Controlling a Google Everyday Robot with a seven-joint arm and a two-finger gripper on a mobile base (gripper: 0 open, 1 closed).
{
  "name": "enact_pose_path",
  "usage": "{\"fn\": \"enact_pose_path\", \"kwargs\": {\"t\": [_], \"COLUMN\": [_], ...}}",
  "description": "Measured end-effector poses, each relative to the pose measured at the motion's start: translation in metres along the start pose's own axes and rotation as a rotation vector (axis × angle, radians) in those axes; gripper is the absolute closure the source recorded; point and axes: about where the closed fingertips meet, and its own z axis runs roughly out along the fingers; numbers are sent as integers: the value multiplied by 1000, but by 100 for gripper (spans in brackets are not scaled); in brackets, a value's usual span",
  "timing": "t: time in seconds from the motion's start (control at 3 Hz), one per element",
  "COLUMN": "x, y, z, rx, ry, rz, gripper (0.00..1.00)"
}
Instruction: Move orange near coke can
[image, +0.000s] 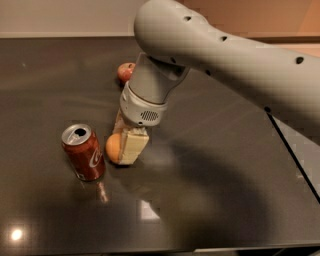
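Looking down on the dark table (225, 190), we see the grey arm (225, 55) reach in from the right edge, where it is cut off; its wrist covers part of the red apple (125, 71) behind it. The gripper (124, 147) sits low, just right of the upright coke can (83, 152), its pale fingers (133, 145) opening around the orange (113, 148). The near finger hides the fruit's right half, and the far one shows only as a sliver behind. We cannot tell whether the orange touches the surface. It is just beside the can, with a narrow gap between them. The tabletop is glossy and near black, mirroring a lamp glint (16, 234). A pale wall (60, 17) runs along the top.
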Motion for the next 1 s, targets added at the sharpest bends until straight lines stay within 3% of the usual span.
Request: {"fn": "enact_pose_path", "kwargs": {"t": [0.33, 0.67, 1.0], "x": [-1, -2, -2], "y": [0, 1, 1], "z": [0, 1, 1], "rx": [-1, -1, -1], "ry": [1, 2, 2], "rz": [-2, -5, -5], "gripper": [12, 0, 0]}}
